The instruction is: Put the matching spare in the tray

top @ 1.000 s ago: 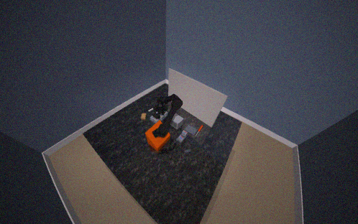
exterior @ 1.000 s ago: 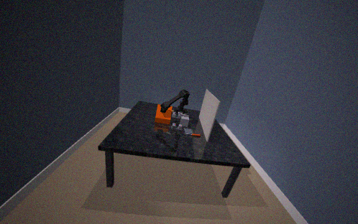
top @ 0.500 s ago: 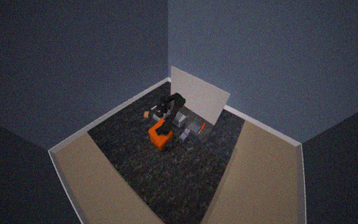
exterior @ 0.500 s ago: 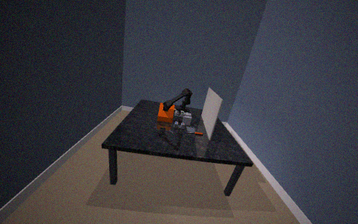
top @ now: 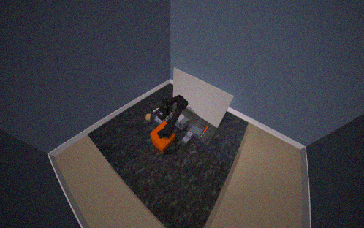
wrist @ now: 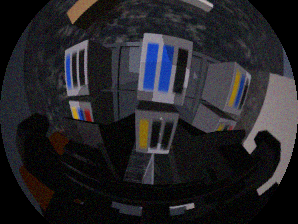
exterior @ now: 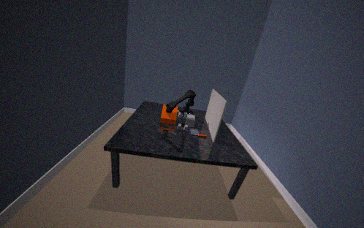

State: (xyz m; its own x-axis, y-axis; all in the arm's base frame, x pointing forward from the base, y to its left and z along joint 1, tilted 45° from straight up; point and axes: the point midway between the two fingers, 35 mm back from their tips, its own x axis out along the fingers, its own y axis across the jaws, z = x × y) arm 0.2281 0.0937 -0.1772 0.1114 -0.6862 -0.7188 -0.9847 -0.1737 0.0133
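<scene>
Several white spares with coloured bars stand in two rows in a dark rack (wrist: 116,75) in the wrist view. My gripper (wrist: 154,116) (top: 161,115) (exterior: 184,110) is open over the near middle spare (wrist: 156,131), which shows one yellow and two black bars. Behind it stands a spare (wrist: 165,67) with two blue bars and one black. The left far spare (wrist: 76,69) has one blue and two black bars; the right far spare (wrist: 239,90) has yellow, blue and black. A flat grey piece (top: 196,130) (exterior: 194,131) may be the tray. The mounted unit and its code cannot be made out.
A pale upright panel (top: 201,96) (exterior: 215,113) stands beyond the work area. A grey box (top: 181,122) (exterior: 190,119) stands by the arm, and an orange-handled tool (top: 205,129) (exterior: 202,136) lies by the flat piece. A tan block (top: 148,117) (wrist: 81,10) lies past the rack.
</scene>
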